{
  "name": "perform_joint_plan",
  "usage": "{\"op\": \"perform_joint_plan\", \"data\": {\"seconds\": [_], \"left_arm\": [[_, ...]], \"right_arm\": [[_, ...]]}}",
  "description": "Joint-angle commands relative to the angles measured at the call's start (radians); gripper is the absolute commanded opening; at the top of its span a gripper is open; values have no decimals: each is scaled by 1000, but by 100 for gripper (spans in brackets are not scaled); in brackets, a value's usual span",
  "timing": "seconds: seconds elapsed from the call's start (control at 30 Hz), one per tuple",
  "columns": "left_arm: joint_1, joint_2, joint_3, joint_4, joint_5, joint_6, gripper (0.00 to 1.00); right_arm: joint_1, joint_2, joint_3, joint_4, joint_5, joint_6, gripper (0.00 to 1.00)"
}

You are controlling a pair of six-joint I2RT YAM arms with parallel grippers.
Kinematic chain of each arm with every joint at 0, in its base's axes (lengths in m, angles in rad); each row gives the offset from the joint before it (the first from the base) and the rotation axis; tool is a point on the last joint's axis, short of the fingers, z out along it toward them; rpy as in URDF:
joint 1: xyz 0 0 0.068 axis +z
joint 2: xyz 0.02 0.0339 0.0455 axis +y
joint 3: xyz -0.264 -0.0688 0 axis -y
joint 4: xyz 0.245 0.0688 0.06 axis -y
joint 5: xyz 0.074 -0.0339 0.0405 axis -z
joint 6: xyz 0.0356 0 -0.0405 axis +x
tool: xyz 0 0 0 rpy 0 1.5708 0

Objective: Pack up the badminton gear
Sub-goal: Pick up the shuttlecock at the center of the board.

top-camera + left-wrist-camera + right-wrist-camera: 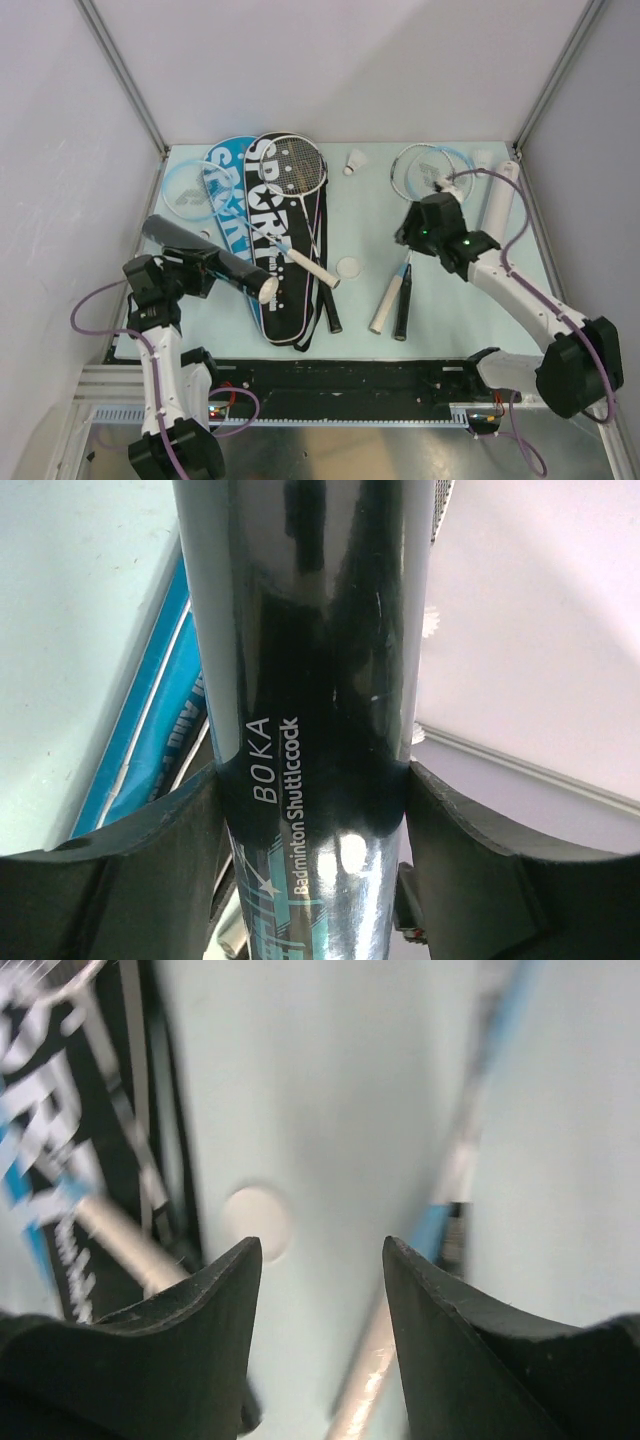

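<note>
Near left: my left gripper (312, 785), clamped on the black tube (175, 238). It is a glossy cylinder with a white end cap, printed "BOKA Badminton Shuttlecock".

Near right of centre: white handle (383, 312) and black handle (402, 315) lie side by side, thin shafts running far.

Middle: white disc (348, 266), flat and round, with bare matte pale-green table (365, 215) all around it. My right gripper (322, 1250) hangs to the right of it, fingers spread, nothing between.

Middle left: black cover (283, 305), "SPORT" lettering, with a strung racket (297, 165) across it. The blue cover (222, 185) lies partly beneath, leftward.

Far: shuttlecock (353, 160), white feathers. The white tube (497, 205) lies along the right edge.
</note>
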Motion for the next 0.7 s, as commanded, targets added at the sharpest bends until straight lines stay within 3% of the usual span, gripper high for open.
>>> {"op": "perform_joint_plan", "data": {"seconds": [0.0, 0.4, 0.67], "left_arm": [[-8, -19, 80, 44, 15, 156, 42], [-27, 47, 108, 47, 14, 254, 41], [-99, 107, 179, 44, -3, 245, 43]], "right_arm": [[-139, -128, -71, -108, 233, 103, 57], [-489, -366, -151, -261, 566, 408, 59], [-777, -447, -291, -235, 459, 539, 61]]}}
